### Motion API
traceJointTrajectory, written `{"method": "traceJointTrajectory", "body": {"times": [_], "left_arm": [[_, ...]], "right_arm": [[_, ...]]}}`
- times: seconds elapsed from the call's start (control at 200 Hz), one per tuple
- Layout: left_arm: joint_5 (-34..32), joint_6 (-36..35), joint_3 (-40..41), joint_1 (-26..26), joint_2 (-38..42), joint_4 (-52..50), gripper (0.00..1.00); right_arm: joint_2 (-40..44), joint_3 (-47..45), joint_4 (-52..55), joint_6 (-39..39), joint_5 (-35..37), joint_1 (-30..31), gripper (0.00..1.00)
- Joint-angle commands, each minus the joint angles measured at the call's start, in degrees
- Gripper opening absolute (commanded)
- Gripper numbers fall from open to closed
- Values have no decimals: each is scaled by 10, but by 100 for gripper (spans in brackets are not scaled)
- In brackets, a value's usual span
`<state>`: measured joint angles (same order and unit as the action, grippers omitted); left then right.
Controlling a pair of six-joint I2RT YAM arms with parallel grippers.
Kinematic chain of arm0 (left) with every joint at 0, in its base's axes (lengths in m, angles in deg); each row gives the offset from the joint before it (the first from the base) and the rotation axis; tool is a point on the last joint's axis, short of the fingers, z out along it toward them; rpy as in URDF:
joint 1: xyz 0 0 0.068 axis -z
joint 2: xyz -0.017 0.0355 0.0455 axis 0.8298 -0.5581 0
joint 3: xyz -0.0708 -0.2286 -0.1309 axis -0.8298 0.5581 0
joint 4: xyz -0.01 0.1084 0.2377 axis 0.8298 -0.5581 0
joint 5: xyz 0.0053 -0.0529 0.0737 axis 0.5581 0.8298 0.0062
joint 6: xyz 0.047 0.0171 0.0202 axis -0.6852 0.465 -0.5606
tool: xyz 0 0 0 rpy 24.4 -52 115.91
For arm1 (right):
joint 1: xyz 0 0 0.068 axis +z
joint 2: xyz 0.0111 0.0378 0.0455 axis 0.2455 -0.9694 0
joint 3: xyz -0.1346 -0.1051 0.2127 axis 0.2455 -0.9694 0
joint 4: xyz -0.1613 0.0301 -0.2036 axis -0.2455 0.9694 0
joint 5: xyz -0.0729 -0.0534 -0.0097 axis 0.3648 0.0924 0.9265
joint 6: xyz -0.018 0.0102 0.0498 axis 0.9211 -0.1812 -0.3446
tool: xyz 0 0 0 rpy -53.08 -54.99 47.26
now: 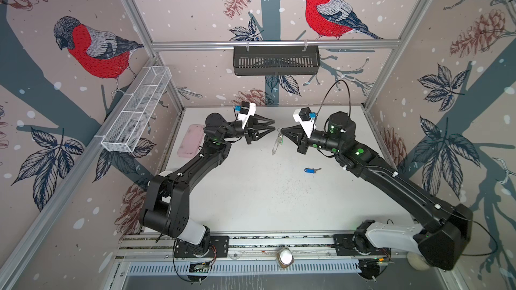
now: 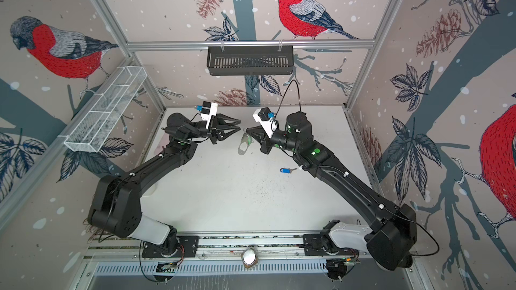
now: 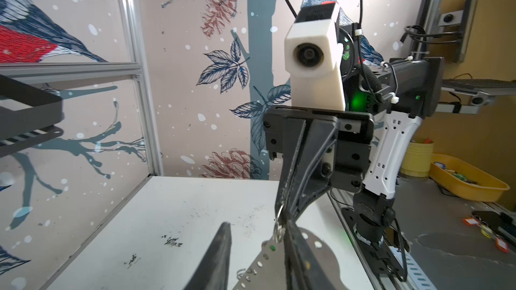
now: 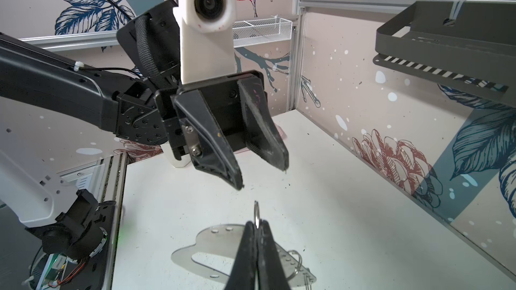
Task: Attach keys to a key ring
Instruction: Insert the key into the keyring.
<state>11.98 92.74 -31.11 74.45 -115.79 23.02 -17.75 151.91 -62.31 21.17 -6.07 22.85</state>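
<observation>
key ring (image 1: 276,146): thin grey plate, oval cutout, edge holes, hangs mid-frame | right hand (image 1: 281,131) clamped on its wire ring (image 4: 256,210) | left hand (image 1: 274,124) apart, just beside | blue-tag key (image 1: 312,170) on bench (image 1: 251,205) lower right | pink case (image 1: 191,140) left, well apart

The key ring (image 1: 277,143) hangs from the right gripper (image 1: 281,130) over the table (image 1: 251,199), at mid-rear. The left gripper (image 1: 274,124) faces it, just left. A key (image 1: 312,170) lies right-front of it. A case (image 1: 191,140) lies at the left edge.
</observation>
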Motion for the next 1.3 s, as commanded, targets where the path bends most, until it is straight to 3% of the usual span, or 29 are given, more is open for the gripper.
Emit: {"method": "traceJointTrajectory", "body": {"times": [0.0,0.215,0.435,0.63,0.805,0.981,1.296], "left_arm": [[-73,-33,6,-5,19,-14,33],[-191,-149,29,6,77,-155,26],[-315,-254,51,82,128,-294,23],[-351,-210,121,93,162,-231,21],[-328,-175,140,99,146,-177,21],[-303,-143,137,105,111,-131,33],[-347,-135,102,114,60,-140,44]], "right_arm": [[-1,14,13,-22,26,-1,0],[-48,65,74,-57,62,-1,0],[-87,110,109,-93,112,-3,0],[-105,122,100,-127,120,-14,0],[-119,133,98,-142,123,-19,0],[-125,137,93,-150,118,-19,0],[-129,144,94,-159,92,-18,0]]}}
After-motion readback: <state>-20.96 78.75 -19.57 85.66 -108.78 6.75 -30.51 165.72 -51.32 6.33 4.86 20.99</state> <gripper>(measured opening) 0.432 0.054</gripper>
